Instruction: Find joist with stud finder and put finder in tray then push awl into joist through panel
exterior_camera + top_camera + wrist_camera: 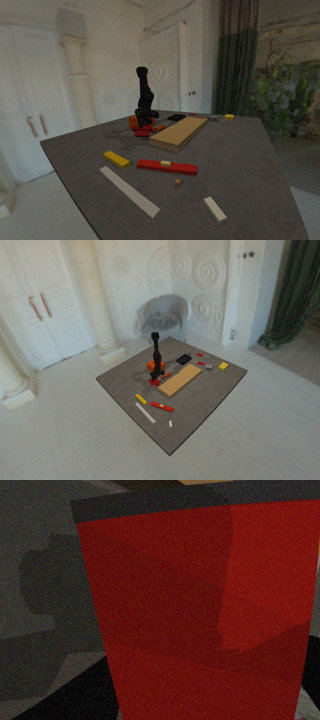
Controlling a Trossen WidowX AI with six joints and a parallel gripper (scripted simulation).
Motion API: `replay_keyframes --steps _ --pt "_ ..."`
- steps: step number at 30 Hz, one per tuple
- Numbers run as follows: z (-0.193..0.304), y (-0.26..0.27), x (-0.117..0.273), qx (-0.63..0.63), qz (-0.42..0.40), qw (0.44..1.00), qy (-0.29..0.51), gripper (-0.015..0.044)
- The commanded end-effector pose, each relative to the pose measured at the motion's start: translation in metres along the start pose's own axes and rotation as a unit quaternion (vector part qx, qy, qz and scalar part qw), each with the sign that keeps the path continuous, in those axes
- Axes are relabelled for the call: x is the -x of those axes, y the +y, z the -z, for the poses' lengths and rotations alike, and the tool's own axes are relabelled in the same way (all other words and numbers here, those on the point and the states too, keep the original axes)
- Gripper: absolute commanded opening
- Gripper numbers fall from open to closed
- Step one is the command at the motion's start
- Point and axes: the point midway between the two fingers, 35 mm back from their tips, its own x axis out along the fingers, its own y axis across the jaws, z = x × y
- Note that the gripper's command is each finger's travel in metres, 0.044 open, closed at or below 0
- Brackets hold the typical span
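My gripper (154, 380) (141, 126) is shut on the red stud finder (155, 383) (142, 133) (165, 605), low beside the near left end of the panel. The stud finder fills the wrist view, its dark edge at the top. Whether it touches the table is unclear. The tan floor panel (180, 380) (178, 131) lies flat, with no hole visible. The black tray (184, 359) (176, 117) lies behind the panel and looks empty. An orange-handled tool (167, 374) (160, 127) with a thin shaft, perhaps the awl, lies between gripper and panel.
An orange box (151, 366) (133, 122) stands behind the gripper. Two red-handled tools, a grey block (209, 367) (213, 118) and a yellow block (223, 366) (229, 117) lie at the far right. A red level (155, 404) (149, 165), yellow bar (141, 398) (116, 159) and white strip (144, 412) (126, 189) lie in front.
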Motion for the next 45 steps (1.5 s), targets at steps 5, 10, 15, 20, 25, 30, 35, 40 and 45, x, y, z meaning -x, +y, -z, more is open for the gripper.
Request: replay_keyframes --steps 5,10,15,20,25,30,35,40,45 --pt "0.0001 0.0001 -0.0009 -0.003 0.026 1.0 0.003 0.0" --pt "0.0 0.001 -0.0012 -0.004 0.04 0.999 0.003 0.0" --pt "0.0 0.0019 -0.0012 -0.005 0.054 0.999 0.003 0.0" --pt "0.0001 0.0028 -0.0008 -0.007 0.068 0.998 0.002 0.0" --pt "0.0003 0.0038 -0.0002 -0.008 0.081 0.997 0.002 0.0" --pt "0.0007 0.0047 0.0007 -0.01 0.095 0.995 0.002 0.0" --pt "0.0012 0.0057 0.0019 -0.012 0.108 0.994 0.001 0.0" --pt "0.001 0.0068 0.0003 -0.012 0.107 0.994 0.001 0.0" --pt "0.0005 0.0091 -0.0028 -0.011 0.107 0.994 0.001 0.0"
